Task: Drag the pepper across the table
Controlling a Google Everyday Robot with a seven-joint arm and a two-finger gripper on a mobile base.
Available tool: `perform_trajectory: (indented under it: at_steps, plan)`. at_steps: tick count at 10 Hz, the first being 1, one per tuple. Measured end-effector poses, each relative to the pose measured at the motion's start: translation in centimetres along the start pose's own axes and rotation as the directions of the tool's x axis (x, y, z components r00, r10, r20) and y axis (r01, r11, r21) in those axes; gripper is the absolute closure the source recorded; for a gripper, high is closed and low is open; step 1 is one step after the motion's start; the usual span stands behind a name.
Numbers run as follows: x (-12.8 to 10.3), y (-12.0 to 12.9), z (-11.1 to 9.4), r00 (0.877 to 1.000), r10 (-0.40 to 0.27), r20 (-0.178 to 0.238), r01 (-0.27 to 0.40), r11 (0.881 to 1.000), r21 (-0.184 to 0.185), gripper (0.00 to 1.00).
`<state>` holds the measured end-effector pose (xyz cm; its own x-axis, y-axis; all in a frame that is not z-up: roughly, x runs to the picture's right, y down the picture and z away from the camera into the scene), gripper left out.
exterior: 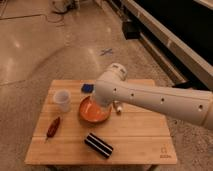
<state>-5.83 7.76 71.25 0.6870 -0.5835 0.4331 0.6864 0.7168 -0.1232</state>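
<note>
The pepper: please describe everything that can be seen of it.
The pepper is small, slender and dark red, tapering to a point. It lies flat on the wooden table, near its left edge as seen, below the white cup. Nothing touches it; the gripper is apart, over the orange bowl.
</note>
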Motion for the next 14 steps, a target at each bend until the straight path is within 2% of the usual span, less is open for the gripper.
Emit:
perform_trajectory:
  at_steps: [2, 3, 5, 8, 14]
  plan:
    - [-3.8, -1.2, 2.0, 0.994, -0.105, 0.019, 0.105, 0.994, 0.006, 0.35]
    - [-5.0, -1.4, 2.7, 0.990, -0.138, 0.025, 0.138, 0.990, 0.004, 0.35]
    - [-8.0, -2.0, 4.9, 0.976, -0.213, 0.046, 0.213, 0.977, -0.010, 0.35]
    - [-10.6, -1.9, 7.6, 0.961, -0.262, 0.084, 0.266, 0.963, -0.036, 0.35]
    - [-10.4, -1.8, 7.7, 0.962, -0.259, 0.084, 0.263, 0.964, -0.039, 0.35]
